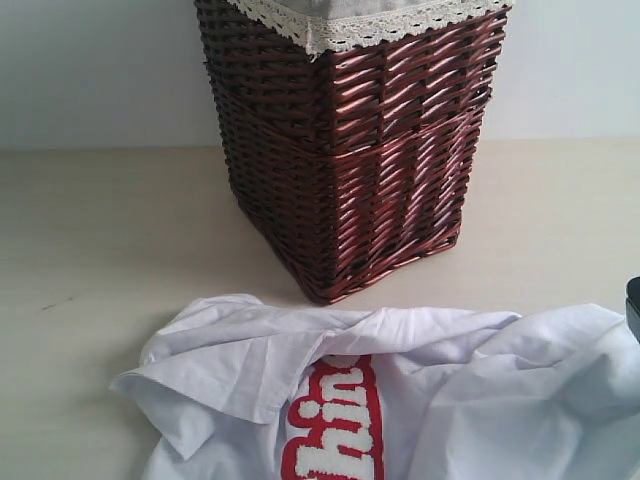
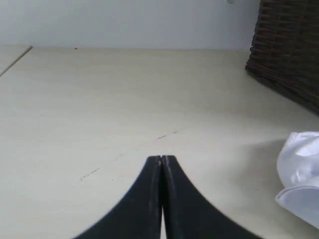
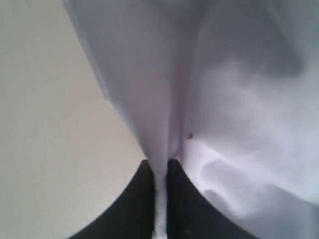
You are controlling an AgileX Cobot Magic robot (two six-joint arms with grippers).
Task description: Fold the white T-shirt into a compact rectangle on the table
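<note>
The white T-shirt [image 1: 420,400] is seen lying crumpled on the tabletop [image 1: 100,240], in the near part of the exterior view, directly in front of a dark wicker basket [image 1: 350,170]. The cloth is bunched into soft folds, with one flap turned over on the left and a ridge of wrinkles along the far edge. A red band with fuzzy white lettering [image 1: 335,425] is shown at the middle, and it is cut off, like the lower part of the garment, by the border of the view. The shirt's far edge is found near the foot of the basket but apart from it.

The right gripper [image 3: 160,167] is clenched on the shirt, a thin ridge of white fabric being pinched between its dark fingers. The left gripper [image 2: 162,159] is closed on nothing, its tips pressed together over bare tabletop, with a corner of the shirt near by.

Broad open tabletop is left to the left of the shirt and on both sides of the basket; a few small dark scuffs are marked on it.
</note>
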